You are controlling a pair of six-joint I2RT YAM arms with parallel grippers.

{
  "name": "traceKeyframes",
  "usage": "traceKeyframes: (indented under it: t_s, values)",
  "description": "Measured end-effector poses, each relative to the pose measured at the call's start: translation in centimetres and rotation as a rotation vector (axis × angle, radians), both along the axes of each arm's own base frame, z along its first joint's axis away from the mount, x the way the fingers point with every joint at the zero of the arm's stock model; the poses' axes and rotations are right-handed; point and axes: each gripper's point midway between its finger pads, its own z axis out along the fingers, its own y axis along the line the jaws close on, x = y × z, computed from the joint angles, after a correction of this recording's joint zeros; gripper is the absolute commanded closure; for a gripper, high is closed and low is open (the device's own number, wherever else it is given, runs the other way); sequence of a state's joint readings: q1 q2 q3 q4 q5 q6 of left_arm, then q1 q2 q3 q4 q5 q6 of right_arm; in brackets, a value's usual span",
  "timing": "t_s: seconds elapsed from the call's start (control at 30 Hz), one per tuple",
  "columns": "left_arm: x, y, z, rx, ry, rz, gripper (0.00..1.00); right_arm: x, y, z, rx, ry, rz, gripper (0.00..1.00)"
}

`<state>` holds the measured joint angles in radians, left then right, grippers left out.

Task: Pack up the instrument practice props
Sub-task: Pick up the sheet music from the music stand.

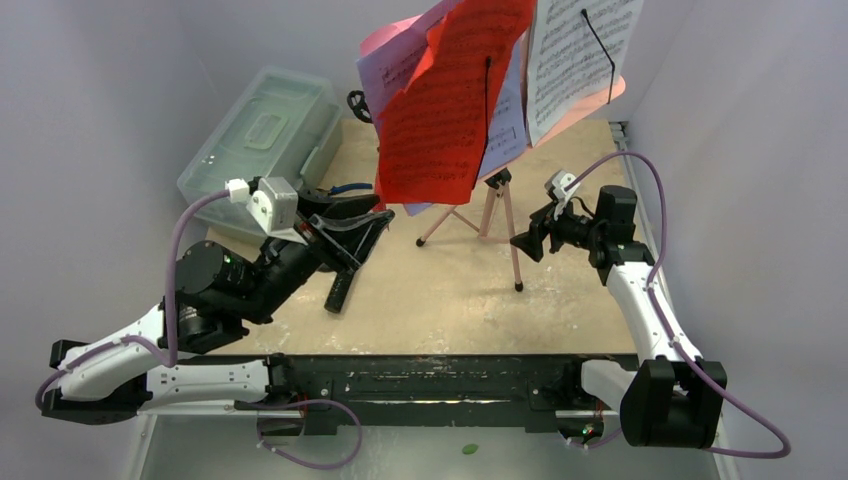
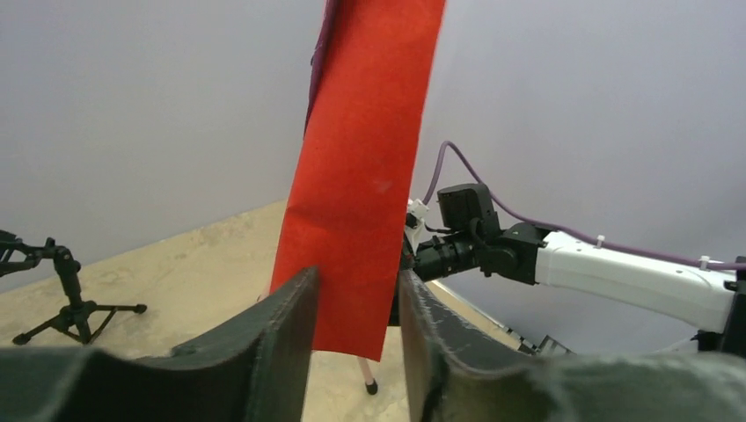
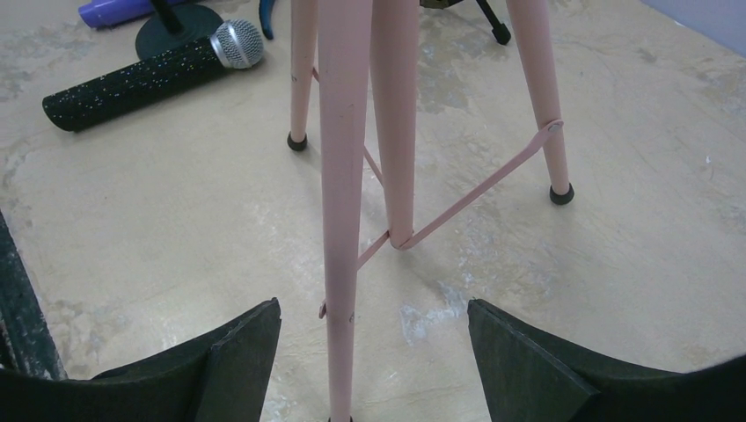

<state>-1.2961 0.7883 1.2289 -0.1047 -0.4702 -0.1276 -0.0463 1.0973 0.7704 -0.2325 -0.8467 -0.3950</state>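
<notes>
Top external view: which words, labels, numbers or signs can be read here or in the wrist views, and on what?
On the red sheet-music page: printed staves, too small to read.
On the lilac sheet-music page: printed staves, too small to read.
On the white sheet-music page: printed staves, too small to read.
On the clear greenish plastic case: no readable label.
Wrist views: no text.

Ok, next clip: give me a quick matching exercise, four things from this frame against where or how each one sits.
Things:
1 red page
2 black-silver microphone
3 greenish case
4 right claw

Places or states:
A open, facing the legs of the pink stand
B lying near that stand's feet
C far left of the table
D up on the stand

Pairs: 1-D, 2-B, 3-C, 4-A.
</notes>
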Motion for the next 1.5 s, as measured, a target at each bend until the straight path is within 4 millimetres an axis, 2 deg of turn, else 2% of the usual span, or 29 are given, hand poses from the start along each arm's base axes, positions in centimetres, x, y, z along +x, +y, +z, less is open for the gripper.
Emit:
traceKeyframes:
  t_s: [0.23,0.47,0.57,0.73,0.77,0.83,0.93,1.0,1.17,1.3,1.5]
  values:
    - [0.8,0.4,-1.1,0.044,0.03,0.056,0.29,-0.1,0.1,0.1,0.003,-0.003,0.009,0.18]
    - [1.5,0.5,1.3,0.038,0.016,0.099,0.29,-0.1,0.1,0.1,0.001,-0.005,0.01,0.18]
    - [1.8,0.6,2.4,0.04,0.002,0.12,0.35,-0.1,0.1,0.1,0.001,-0.005,0.01,0.18]
    - [2.2,0.7,4.1,0.062,-0.033,0.149,0.37,-0.1,0.1,0.1,0.001,-0.005,0.01,0.18]
    - [2.3,0.8,4.3,0.067,-0.039,0.158,0.4,-0.1,0.1,0.1,0.001,-0.005,0.01,0.18]
    - [2.5,0.9,4.9,0.074,-0.049,0.174,0.58,-0.1,0.1,0.1,0.001,-0.005,0.01,0.18]
    - [2.7,0.9,5.6,0.082,-0.065,0.192,0.79,-0.1,0.1,0.1,0.001,-0.005,0.01,0.18]
    - [2.8,0.6,5.9,0.092,-0.075,0.195,1.0,-0.1,0.1,0.1,0.001,-0.005,0.01,0.18]
    - [2.7,-0.3,6.6,0.117,-0.113,0.17,1.0,-0.1,0.1,0.1,0.001,-0.005,0.01,0.18]
    - [2.4,-0.1,7.5,0.087,-0.131,0.163,1.0,-0.1,0.1,0.1,0.001,-0.005,0.01,0.18]
    - [1.8,1.3,11.5,-0.026,-0.181,0.165,1.0,-0.1,0.1,0.1,0.002,-0.005,0.011,0.17]
